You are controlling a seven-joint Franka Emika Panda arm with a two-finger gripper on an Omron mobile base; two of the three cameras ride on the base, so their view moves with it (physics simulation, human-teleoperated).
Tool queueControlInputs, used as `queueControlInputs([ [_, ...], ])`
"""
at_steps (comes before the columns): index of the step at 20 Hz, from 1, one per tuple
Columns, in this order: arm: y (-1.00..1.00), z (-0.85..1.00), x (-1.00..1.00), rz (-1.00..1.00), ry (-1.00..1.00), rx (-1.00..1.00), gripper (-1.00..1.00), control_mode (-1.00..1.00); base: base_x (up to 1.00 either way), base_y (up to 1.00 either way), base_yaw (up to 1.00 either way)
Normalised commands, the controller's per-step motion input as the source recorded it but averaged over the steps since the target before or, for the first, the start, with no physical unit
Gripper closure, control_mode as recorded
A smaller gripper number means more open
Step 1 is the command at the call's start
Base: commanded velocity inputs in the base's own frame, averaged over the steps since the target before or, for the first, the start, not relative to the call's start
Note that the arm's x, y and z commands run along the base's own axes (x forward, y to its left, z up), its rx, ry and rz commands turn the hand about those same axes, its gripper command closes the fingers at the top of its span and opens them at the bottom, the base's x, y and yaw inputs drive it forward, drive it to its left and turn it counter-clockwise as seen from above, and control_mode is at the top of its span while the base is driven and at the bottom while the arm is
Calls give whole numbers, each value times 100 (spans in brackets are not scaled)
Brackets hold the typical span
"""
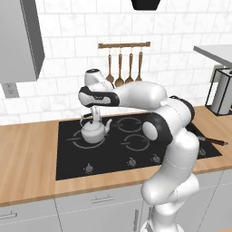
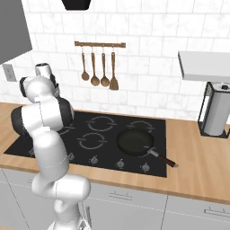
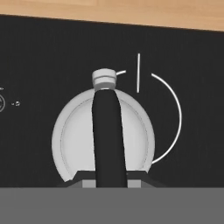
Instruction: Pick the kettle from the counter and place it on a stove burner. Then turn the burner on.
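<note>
A round black frying pan (image 2: 134, 141) with a long dark handle sits far from the fingers. Three brown wooden spoons (image 2: 98, 67) and a spatula hang on a wall rail. A white paper towel roll (image 2: 216, 114) stands in a black frame.

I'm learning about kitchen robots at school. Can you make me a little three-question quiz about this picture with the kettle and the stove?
1. True or false: the kettle is above the black cooktop, not above the wooden counter.
2. What lies on the cooktop's right side? A) frying pan B) toaster C) bowl
3. Fill in: the gripper is right above the kettle's ____.

Key
1. True; it is held above a ring-marked stove burner.
2. A, the black frying pan.
3. Handle; in the hand view the dark handle runs up from between the fingertips.
</note>
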Motion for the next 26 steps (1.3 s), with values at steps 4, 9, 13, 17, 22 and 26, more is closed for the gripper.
queueControlInputs([
  [4,5,-8,0,0,0,0,100,-100,0,0,0],
  [9,2,-27,1,0,0,0,100,-100,0,0,0],
  [13,1,-28,8,0,0,0,100,-100,0,0,0],
  [17,3,-1,11,0,0,0,100,-100,0,0,0],
  [22,15,0,28,0,0,0,100,-100,0,0,0],
  [26,15,0,16,0,0,0,100,-100,0,0,0],
])
